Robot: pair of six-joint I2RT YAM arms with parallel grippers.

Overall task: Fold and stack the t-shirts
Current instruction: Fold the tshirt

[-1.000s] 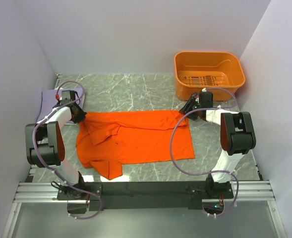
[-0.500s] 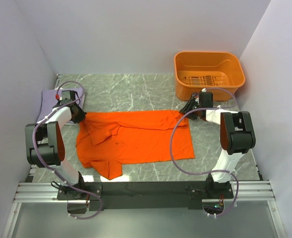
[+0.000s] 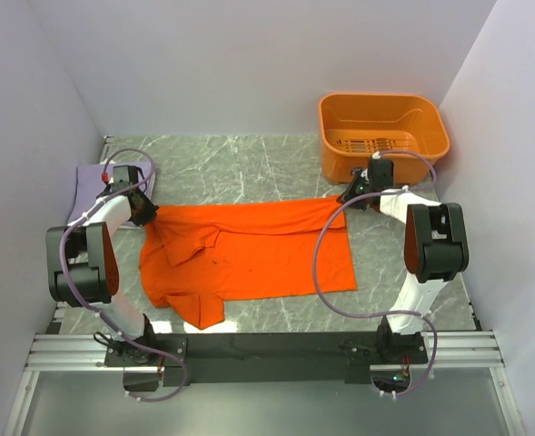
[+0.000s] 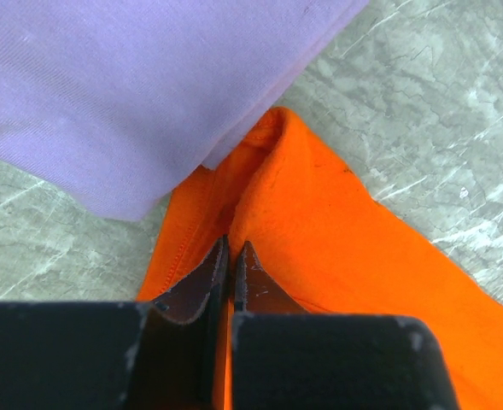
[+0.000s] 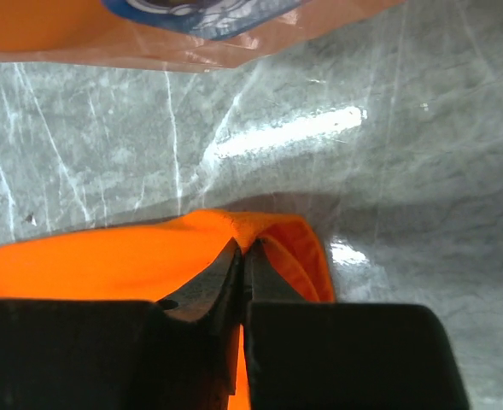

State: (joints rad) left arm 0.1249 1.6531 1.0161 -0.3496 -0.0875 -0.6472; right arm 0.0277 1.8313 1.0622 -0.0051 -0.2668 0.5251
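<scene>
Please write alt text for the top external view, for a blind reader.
The left gripper and right gripper each pinch a far corner of an orange t-shirt spread on a marbled table. A lavender t-shirt lies far left; an orange basket stands far right.

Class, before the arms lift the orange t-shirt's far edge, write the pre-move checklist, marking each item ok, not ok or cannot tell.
1. Left hand shut on the orange t-shirt's far left corner: ok.
2. Right hand shut on its far right corner: ok.
3. Lavender t-shirt outside the left grip: ok.
4. Orange t-shirt lying flat: not ok, left side rumpled.
5. Basket apart from right hand: ok, but close.
</scene>
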